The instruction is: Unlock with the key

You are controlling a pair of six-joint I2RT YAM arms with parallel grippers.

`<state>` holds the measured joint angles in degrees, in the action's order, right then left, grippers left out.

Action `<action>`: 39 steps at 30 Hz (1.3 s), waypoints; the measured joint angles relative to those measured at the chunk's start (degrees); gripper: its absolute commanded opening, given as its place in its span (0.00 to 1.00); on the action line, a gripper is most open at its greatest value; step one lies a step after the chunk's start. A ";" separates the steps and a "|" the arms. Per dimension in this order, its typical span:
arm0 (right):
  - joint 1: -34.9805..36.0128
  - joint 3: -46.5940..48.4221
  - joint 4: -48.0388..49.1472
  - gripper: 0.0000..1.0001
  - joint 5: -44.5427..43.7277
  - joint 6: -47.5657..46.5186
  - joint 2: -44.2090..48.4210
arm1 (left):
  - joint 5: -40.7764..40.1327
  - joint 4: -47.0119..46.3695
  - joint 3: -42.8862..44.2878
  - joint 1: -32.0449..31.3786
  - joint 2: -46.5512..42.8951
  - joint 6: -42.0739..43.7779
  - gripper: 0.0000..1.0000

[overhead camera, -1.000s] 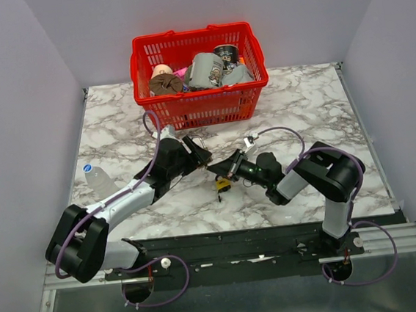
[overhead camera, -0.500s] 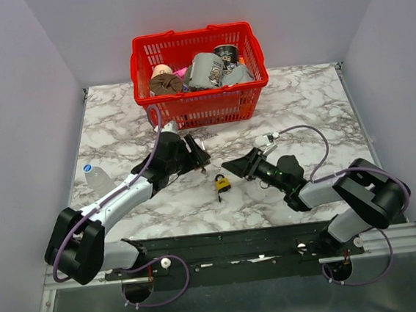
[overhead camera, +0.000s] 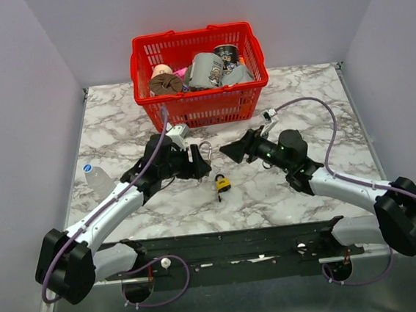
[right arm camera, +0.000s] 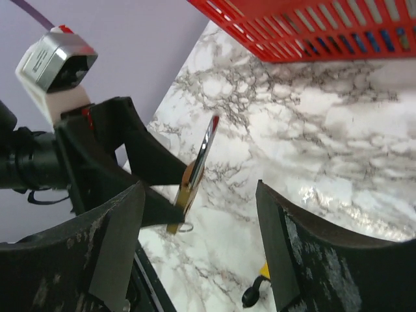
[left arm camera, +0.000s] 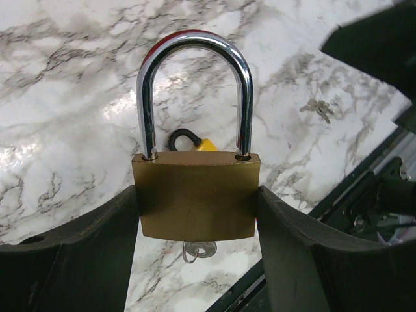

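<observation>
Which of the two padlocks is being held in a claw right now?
The larger plain brass padlock, clamped by its body between the fingers of the left claw. The small yellow-and-black padlock lies loose on the table, with nothing gripping it.

**Key** [overhead camera: 218, 196]: tiny, slim, grey metal. You will find it up off the marble tabletop, at the bottom of the brass padlock held by the left claw. Whether it is inserted cannot be told.

**Yellow-and-black padlock:** lies flat at mid-tabletop, free of any claw, with its dark shackle pointing towards the far side.
</observation>
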<state>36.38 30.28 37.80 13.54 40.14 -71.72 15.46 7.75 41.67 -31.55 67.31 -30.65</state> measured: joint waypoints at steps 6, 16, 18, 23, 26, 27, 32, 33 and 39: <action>-0.11 7.28 -10.21 0.73 4.85 -7.93 -0.28 | 5.62 0.07 -0.13 -0.02 -3.82 5.62 0.00; 1.97 12.02 -16.63 0.69 7.37 -11.50 -6.25 | 8.87 0.00 -0.33 0.00 -3.98 8.22 0.00; 2.19 12.35 -17.55 0.69 7.19 -11.56 -7.06 | 9.25 -0.15 -0.48 0.00 -4.00 8.37 0.00; 2.19 12.50 -19.45 0.77 6.43 -12.39 -7.10 | 10.12 -0.35 -1.03 0.00 -4.11 8.63 0.00; 1.75 12.59 -21.33 0.80 6.40 -13.81 -5.16 | 10.51 -0.35 -1.05 0.00 -4.33 8.96 0.00; 1.53 12.81 -22.21 0.80 6.40 -14.43 -4.28 | 10.58 -0.33 -1.05 0.00 -4.46 9.25 0.00; 0.87 18.36 -28.55 0.80 6.14 -20.35 -2.86 | 11.72 -0.33 -1.05 0.00 -4.76 10.16 0.00; 0.74 19.28 -29.22 0.79 6.32 -21.59 -2.86 | 11.96 -0.33 -1.05 -0.02 -4.79 10.27 0.00; 0.52 20.55 -31.58 0.75 11.10 -25.77 -3.74 | 12.79 -0.35 -1.05 -0.02 -4.98 10.60 0.00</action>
<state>36.91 50.83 6.22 24.64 14.37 -75.46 28.25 7.40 40.62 -31.57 62.33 -20.05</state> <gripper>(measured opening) 0.769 0.731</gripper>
